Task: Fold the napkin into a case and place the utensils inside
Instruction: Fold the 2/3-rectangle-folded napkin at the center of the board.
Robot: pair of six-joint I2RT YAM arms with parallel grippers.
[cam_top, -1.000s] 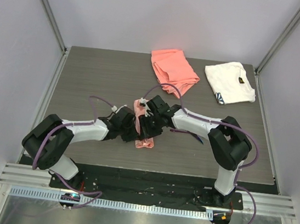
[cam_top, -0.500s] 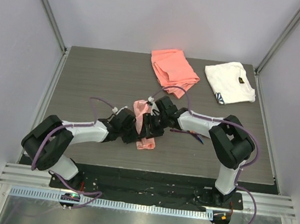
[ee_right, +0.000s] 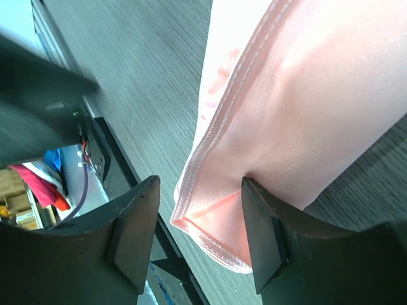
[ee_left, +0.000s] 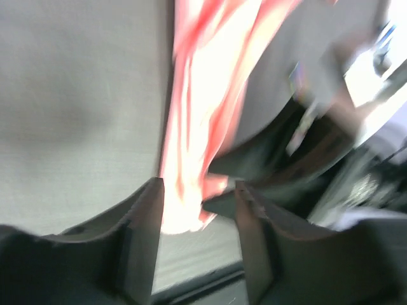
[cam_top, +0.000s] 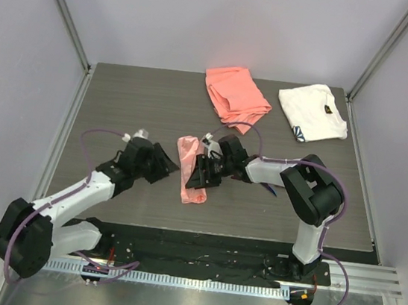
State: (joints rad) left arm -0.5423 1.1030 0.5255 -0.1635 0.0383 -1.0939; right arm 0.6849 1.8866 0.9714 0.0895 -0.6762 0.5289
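Pale-pink satin, the napkin (cam_top: 189,167) lies folded into a narrow strip at the middle of the table (cam_top: 120,104). Your right gripper (ee_right: 200,184) stands at its near end with jaws spread, one finger (ee_right: 262,236) touching the cloth and a hemmed corner showing in the gap. Your left gripper (ee_left: 198,187), blurred in its wrist view, sits just beside the strip's left edge with jaws apart, gripping nothing, while a coral cloth (cam_top: 235,96) and a white cloth (cam_top: 312,112) lie at the far edge.

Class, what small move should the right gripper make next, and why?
Probably lift the right gripper clear of the napkin. Its jaws stand open astride the napkin's folded end, the left gripper is open beside it, and the napkin lies as a narrow strip.
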